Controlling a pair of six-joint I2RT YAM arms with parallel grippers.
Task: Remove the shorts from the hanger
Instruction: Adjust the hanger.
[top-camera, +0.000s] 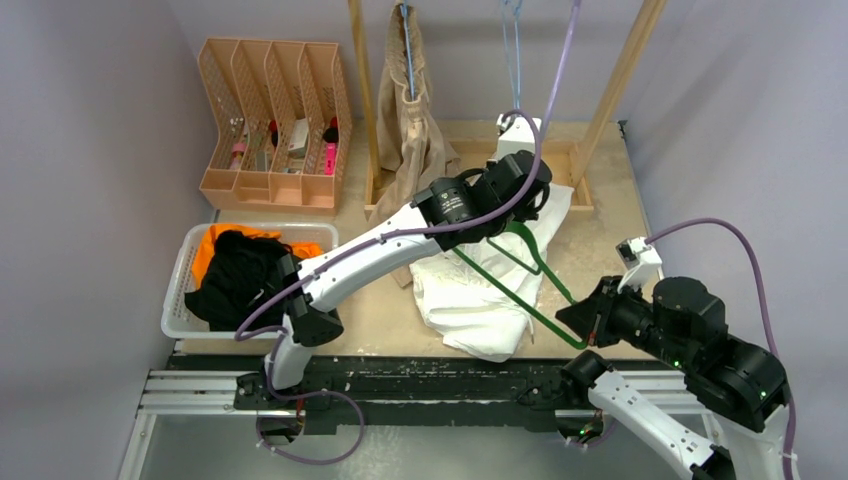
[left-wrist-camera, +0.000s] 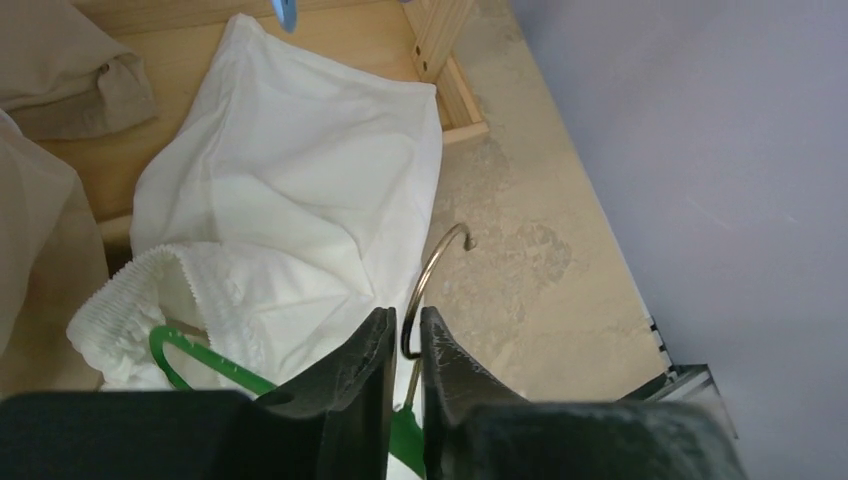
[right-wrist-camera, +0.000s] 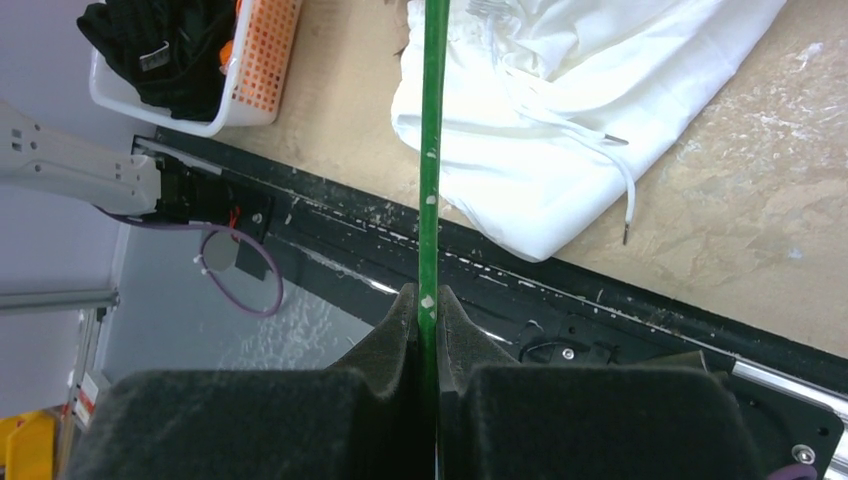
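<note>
**A:** Starting nearest us: why is the right gripper held so high at the near right edge?

**B:** Its jaws are pinching the thin bar of the green plastic hanger. We are anchoring that end, we think, so the frame is not dragging on the cloth.

**A:** And the limp white cloth shorts?

**B:** They are lying crumpled on the pale wooden table, mid-table and just left of that gripper. Their drawstring is trailing toward the near edge. In the left wrist view a green arm is showing above the elastic waistband, but we are judging them already free.

**A:** Farther out, what is the left gripper doing?

**B:** It is sitting at the hanger's curved metal hook. The jaws are standing nearly together with the wire in the slit between them. We cannot tell whether the pads are actually biting it.

**A:** Why both ends?

**B:** With a grip at each end we are probably steadying the empty hanger above the white shorts.

**A:** And the rest?

**B:** At the near left, the white plastic basket is holding the black shorts and the bright orange shorts, off any hanger. At the far side, the beige shorts are hanging on a blue wire hanger from the wooden rack.
</note>
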